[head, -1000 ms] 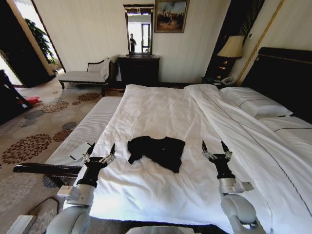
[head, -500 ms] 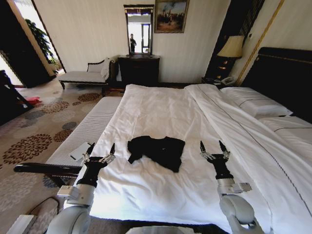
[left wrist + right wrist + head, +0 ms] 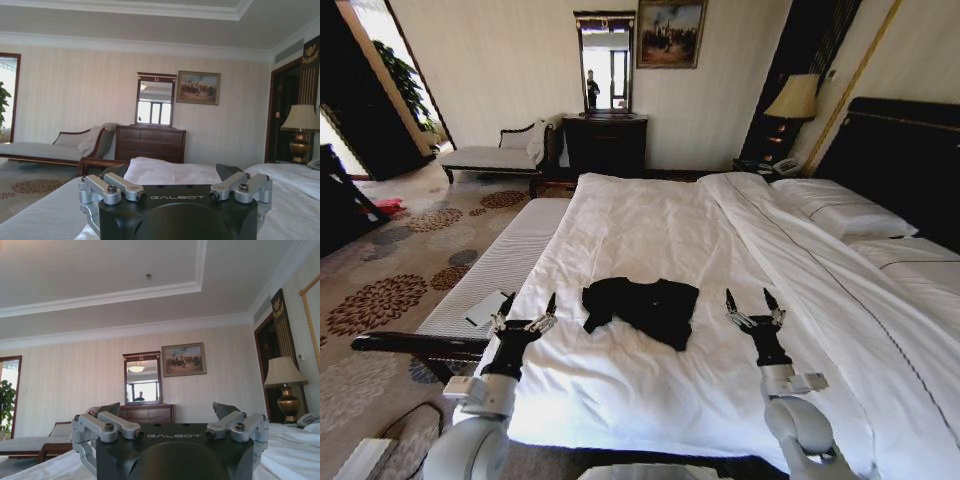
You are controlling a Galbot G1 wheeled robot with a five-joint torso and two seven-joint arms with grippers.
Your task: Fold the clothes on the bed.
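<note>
Head view has the crumpled black cotton T-shirt (image 3: 642,308) lying untouched mid-bed on the big white-sheeted bed (image 3: 650,225), left gripper (image 3: 524,310) and right gripper (image 3: 751,305) flanking it, fingers spread wide: approach stage, reaching in for the shirt's edges looks next.

The T-shirt (image 3: 642,308) is plain black against the white bed (image 3: 650,240). The headboard (image 3: 905,160) at two o'clock is near-black wood. The bench (image 3: 495,275) at nine o'clock is pale with fine stripes and a dark frame. The carpet (image 3: 390,270) is beige, patterned with brown and grey flower medallions. The dresser (image 3: 606,143) at twelve o'clock is dark brown, the wall cream with faint vertical stripes. Each end effector, left (image 3: 525,311) and right (image 3: 751,307), is black with silver-grey metal links.
</note>
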